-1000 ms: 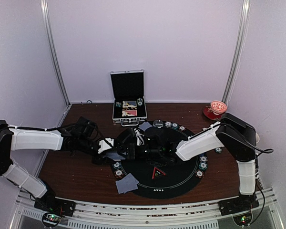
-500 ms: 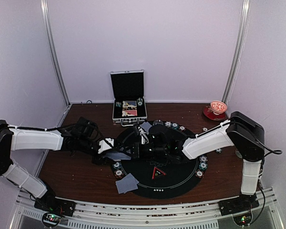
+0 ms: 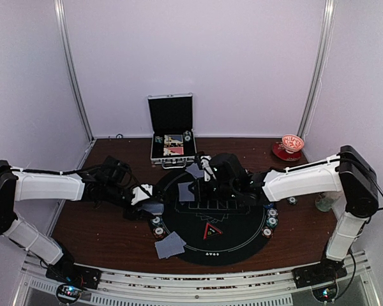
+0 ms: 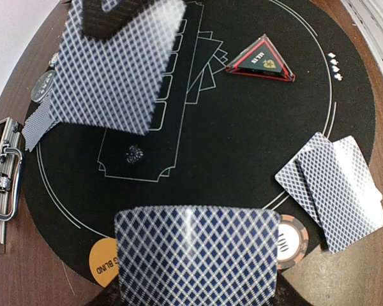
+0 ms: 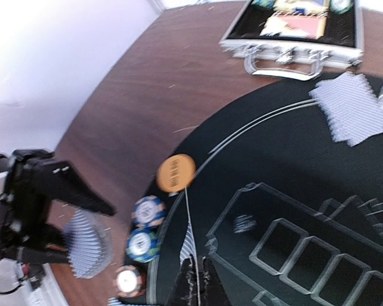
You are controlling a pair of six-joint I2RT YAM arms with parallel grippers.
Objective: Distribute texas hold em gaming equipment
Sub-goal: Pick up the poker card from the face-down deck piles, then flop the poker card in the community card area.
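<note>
Nearest my bases, two grey-blue-backed cards (image 3: 171, 244) lie overlapped at the near left rim of the round black mat (image 3: 242, 245), partly off it on the wooden table (image 3: 96, 236). Just beyond them, striped chips (image 3: 157, 226) and an orange button disc (image 4: 105, 262) sit along the mat's left edge. My left pincer (image 3: 147, 204) hovers above that edge, its jaws narrowed onto a deck (image 4: 195, 252) of cards that fills the gap between them. Farther in, over the mat's printed card boxes, my right pincer (image 5: 195, 284) is pressed fully together on a single card (image 3: 186, 191), pinched by one edge and hanging in the air, back showing, apart from the deck. Beyond it, a couple more cards (image 3: 195, 169) lie at the mat's far rim. Behind them stands the silver case (image 3: 171, 115), lid up.
</note>
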